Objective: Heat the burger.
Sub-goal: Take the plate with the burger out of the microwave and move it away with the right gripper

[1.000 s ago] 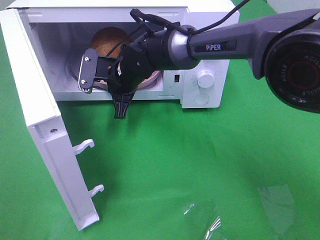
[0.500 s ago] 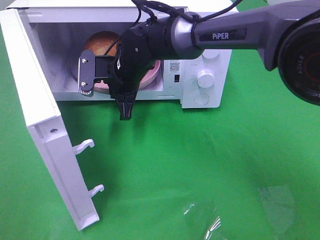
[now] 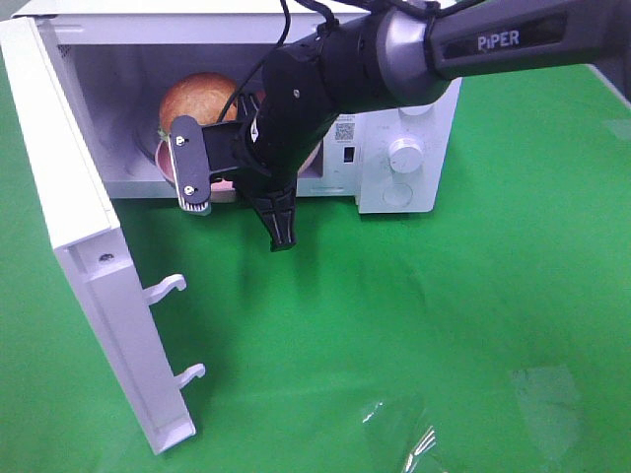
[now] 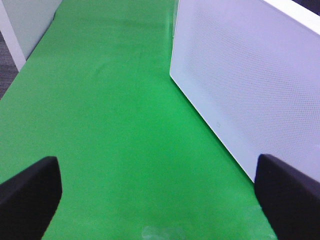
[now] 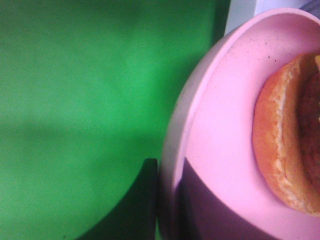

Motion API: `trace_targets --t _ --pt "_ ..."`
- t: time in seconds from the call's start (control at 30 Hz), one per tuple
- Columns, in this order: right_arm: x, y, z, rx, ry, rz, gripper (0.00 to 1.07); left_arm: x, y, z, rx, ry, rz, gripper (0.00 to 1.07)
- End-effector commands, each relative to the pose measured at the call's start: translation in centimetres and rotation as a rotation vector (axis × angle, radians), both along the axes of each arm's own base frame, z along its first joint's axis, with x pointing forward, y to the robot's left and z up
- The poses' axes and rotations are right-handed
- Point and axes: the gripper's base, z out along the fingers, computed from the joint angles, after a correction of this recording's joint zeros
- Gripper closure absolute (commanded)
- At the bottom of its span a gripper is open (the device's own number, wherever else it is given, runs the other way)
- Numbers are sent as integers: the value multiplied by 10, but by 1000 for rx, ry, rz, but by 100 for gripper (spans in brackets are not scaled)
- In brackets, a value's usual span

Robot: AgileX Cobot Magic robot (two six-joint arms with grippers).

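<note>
Right jaws are pinching the smooth pink plate's rim. Left jaws are gaping wide. Shiny round burger is sitting half hidden inside the white microwave.

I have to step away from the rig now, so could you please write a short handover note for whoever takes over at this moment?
Right gripper: shut on the rim of the pink plate, at the microwave opening.
Left gripper: open, holding nothing, over the green cloth outside the open door.
The burger sits on the plate, inside the cavity.
Done: door opened, plate gripped and started on its way out of the cavity.
Left: pull the plate the rest of the way out, set it down, release it.
</note>
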Motion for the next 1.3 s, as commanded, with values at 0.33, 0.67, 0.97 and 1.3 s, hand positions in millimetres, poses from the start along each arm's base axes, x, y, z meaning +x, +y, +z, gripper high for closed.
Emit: trace_targets --t 0.33,0.67,0.97,1.3 --pt "-12 -8 43 98 -100 130 107 -2 -1 0 -7 -21 1 10" --pt "-18 -10 55 132 -96 122 107 -2 -1 0 -7 -21 1 10" --pt "-34 -25 48 125 -95 119 107 -2 -1 0 -7 -21 1 10" --pt "-52 -42 47 119 -92 115 107 -2 -1 0 -7 -21 1 10"
